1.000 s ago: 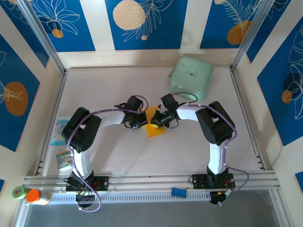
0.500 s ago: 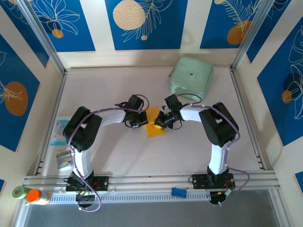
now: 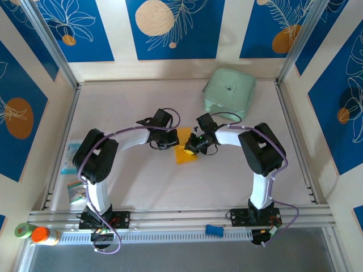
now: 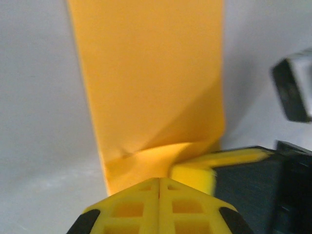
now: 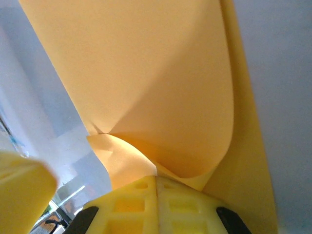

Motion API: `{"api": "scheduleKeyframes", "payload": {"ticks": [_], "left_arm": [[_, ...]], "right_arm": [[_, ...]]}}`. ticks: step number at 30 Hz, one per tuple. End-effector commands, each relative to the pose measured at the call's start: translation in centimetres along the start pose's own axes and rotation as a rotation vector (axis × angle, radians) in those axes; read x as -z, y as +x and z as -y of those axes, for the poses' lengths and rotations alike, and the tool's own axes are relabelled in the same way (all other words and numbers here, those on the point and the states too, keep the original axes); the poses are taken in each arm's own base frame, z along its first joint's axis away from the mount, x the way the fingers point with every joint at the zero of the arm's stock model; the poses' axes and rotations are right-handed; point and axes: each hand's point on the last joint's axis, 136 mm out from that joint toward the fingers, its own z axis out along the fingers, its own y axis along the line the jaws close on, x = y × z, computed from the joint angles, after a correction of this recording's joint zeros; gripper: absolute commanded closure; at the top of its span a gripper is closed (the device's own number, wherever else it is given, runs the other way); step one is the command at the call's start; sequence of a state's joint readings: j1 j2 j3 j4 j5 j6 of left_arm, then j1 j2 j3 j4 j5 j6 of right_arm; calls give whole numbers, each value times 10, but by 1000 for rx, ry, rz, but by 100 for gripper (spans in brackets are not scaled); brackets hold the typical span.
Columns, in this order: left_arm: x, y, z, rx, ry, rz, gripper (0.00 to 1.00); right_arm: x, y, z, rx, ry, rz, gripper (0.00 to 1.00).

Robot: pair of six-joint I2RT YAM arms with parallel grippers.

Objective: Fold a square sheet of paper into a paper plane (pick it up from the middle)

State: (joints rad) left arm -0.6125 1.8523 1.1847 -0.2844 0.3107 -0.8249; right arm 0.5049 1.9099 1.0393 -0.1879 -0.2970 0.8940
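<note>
Paper sheet [image 3: 185,156] lies mid-table between the left gripper [image 3: 172,144] and the right gripper [image 3: 189,148], both equally near. Left wrist: jaws closed, the strip runs straight ahead; a pinch I cannot confirm. Right wrist: closed jaws pinch its curled fold.

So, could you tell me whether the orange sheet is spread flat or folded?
Partly folded: the sheet curls over itself in a soft bend at the right pincer, not lying flat.

Matt smooth paper [image 4: 151,83], moulded yellow plastic left fingers [image 4: 131,209], matt pale table [image 3: 142,181], smooth mint case [image 3: 229,90], metal rail [image 3: 181,215]
</note>
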Motion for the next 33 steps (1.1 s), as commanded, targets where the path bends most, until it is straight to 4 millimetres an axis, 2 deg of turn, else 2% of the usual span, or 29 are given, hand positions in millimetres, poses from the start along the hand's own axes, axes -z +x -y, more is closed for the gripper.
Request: {"api": "scheduleKeyframes", "payload": {"ticks": [1,8,13,21,29,33], "left_arm": [[7,21,17,-7,69,-43,96],[-4,56,6,32,69,-122,98],[-13,72,2,46,72,-165,98],[-20,66,5,37,70,-157,98],[-31,76,-10,39,23,-182,98],[-33,84,-24,40,-5,-195,98]], "right_arm": [[-19,19,73,-124,270,-36,99],[-18,22,78,-148,295,-45,100],[-18,21,78,-148,298,-45,100],[-19,22,78,-149,297,-49,100],[-20,23,79,-150,303,-52,100],[-20,23,80,-151,304,-53,100]]}}
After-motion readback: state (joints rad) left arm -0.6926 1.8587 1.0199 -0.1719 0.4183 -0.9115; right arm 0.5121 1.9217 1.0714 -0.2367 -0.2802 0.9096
